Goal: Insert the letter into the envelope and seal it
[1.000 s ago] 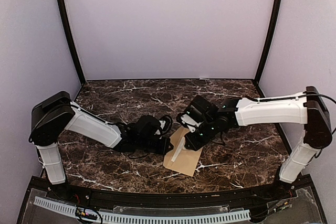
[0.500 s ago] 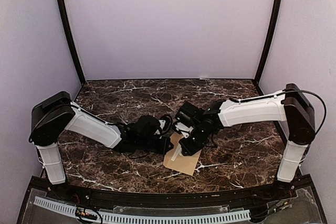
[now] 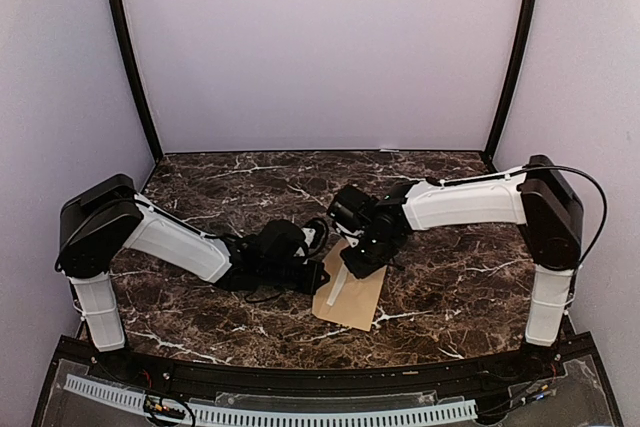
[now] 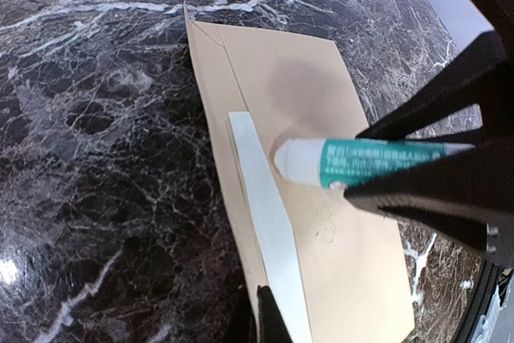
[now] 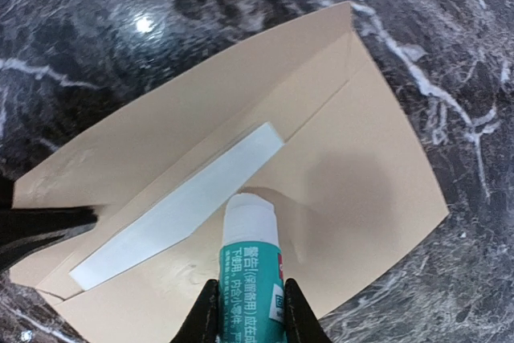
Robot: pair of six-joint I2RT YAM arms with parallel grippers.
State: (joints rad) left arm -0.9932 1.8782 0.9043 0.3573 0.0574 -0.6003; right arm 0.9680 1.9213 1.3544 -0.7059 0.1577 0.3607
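Note:
The brown envelope (image 3: 356,299) lies flat on the marble, also in the left wrist view (image 4: 321,94) and the right wrist view (image 5: 365,174). A narrow white strip (image 5: 177,206) runs along its fold (image 4: 265,214). My right gripper (image 5: 250,307) is shut on a teal-labelled glue stick (image 5: 250,259), whose white tip touches the envelope beside the strip (image 4: 361,162). My left gripper (image 4: 267,319) is shut, pinching the envelope's near edge at the strip's end. From above, both grippers meet over the envelope (image 3: 345,267). The letter is hidden.
Dark veined marble (image 3: 460,297) surrounds the envelope on all sides. The two arms lie low across the table's middle, left (image 3: 180,242) and right (image 3: 470,202). Black frame posts and lilac walls close in the back and sides.
My right arm has swung left and drawn in, bringing the glue stick down onto the envelope. The left arm and the envelope have stayed put.

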